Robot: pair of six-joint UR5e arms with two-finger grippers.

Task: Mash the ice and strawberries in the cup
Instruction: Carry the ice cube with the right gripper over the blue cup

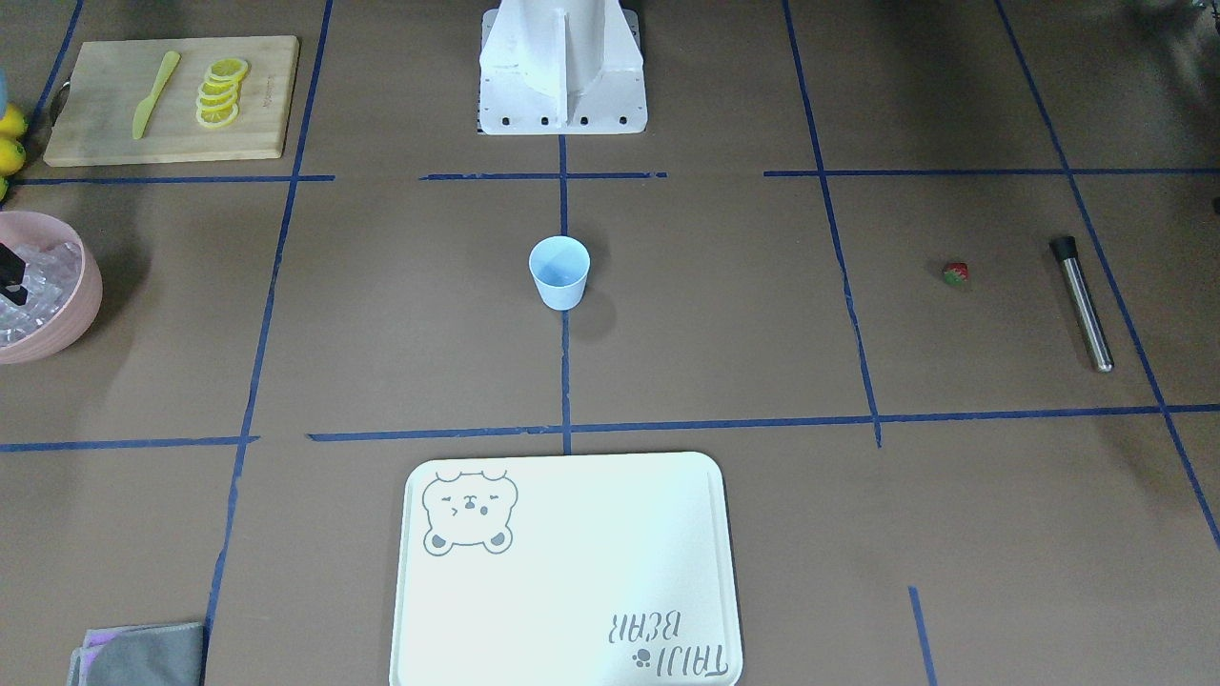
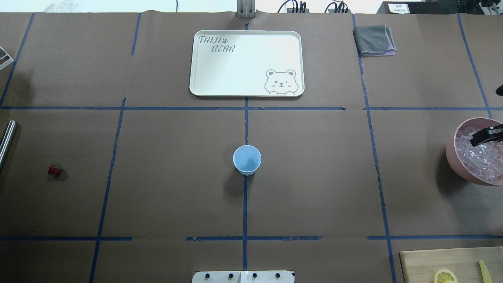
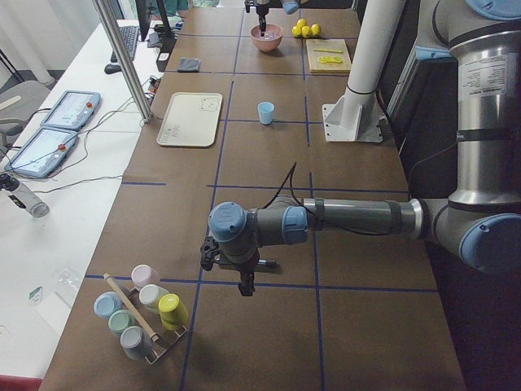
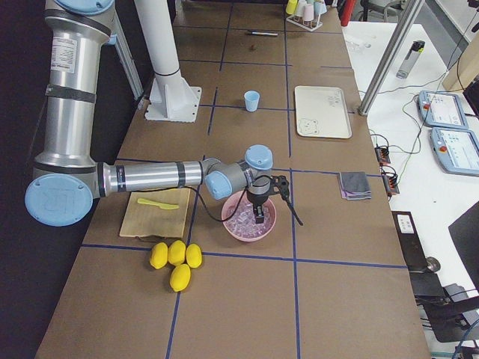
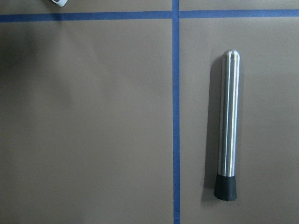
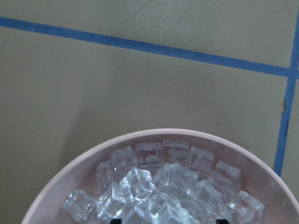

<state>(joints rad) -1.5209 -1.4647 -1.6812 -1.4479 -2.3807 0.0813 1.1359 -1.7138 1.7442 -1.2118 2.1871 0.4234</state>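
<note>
The light-blue cup [image 2: 246,159] stands upright at the table's centre, and nothing shows inside it. A small red strawberry [image 2: 55,169] lies far out on my left side, near a steel muddler [image 5: 229,121] with a black tip. Ice [image 6: 163,191] fills the pink bowl [image 2: 452,157] at the right edge. My right gripper [image 2: 487,135] hangs over that ice, fingers apart, holding nothing. My left gripper [image 3: 244,289] points down above the muddler's area. It holds nothing, but it shows only in the left side view, so I cannot tell how far it is open.
A white bear tray [image 2: 246,63] lies beyond the cup. A folded grey cloth [image 2: 374,40] sits at the far right. A cutting board [image 1: 172,100] carries lemon slices [image 1: 221,91] and a yellow knife. Whole lemons [image 4: 176,258] and a rack of coloured cups [image 3: 142,314] stand at the table's ends.
</note>
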